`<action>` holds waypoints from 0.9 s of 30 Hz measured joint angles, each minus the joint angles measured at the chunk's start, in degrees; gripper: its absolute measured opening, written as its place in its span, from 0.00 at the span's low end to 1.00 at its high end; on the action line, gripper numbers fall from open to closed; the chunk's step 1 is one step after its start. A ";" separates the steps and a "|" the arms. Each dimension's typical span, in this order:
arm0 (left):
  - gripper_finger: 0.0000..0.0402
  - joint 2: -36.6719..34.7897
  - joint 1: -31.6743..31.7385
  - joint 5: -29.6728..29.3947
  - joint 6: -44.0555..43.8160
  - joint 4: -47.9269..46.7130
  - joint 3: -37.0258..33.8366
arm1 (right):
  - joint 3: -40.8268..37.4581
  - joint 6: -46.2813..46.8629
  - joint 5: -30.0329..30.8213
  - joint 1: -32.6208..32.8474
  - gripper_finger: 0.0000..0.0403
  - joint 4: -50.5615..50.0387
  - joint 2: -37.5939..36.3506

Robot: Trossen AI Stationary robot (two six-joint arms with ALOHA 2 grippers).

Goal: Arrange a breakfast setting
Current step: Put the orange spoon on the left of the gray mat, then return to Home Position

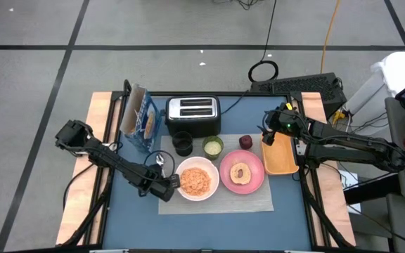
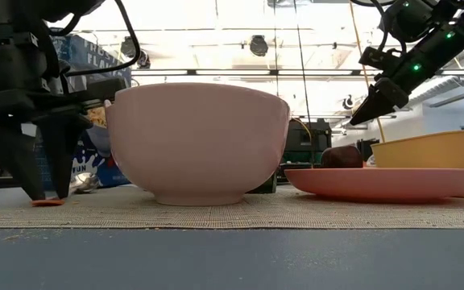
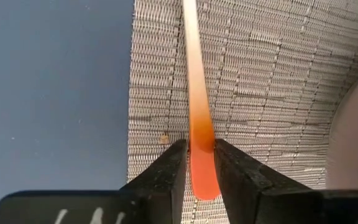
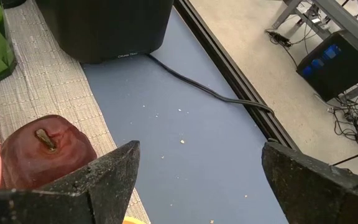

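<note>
The red-handled spoon [image 1: 160, 163] lies on the grey mat [image 1: 252, 200], left of the white bowl [image 1: 196, 179], which holds cereal. My left gripper [image 3: 201, 146] is shut on the spoon's handle, down at the mat. The pink plate [image 1: 241, 172] with a round pastry sits on the mat right of the bowl. The green cup [image 1: 213, 146] and black cup [image 1: 183, 143] stand behind them. The blue cereal box [image 1: 138, 118] stands at the far left. My right gripper [image 1: 269, 130] is open and empty, raised over the table beside a dark red apple [image 4: 45, 152]. My left gripper pinches the spoon's red handle [image 3: 197, 127] between its two fingers, near the handle's free end. The fingers [image 2: 22, 173] point down from above and close on the handle's two sides. The handle lies flat on the mat, its tip [image 2: 48, 201] showing under the fingers.
The black-and-silver toaster [image 1: 193, 116] stands at the far middle, its cord running over the table. The orange tray [image 1: 281, 156] lies at the right, beside the plate. The apple [image 1: 246, 142] sits at the mat's far right corner. Bare blue table [image 1: 209, 228] lies near the front edge.
</note>
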 joint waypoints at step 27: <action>0.24 -6.48 -0.15 8.43 -0.17 -12.43 -0.31 | 0.00 0.00 0.02 0.01 0.81 -0.02 0.01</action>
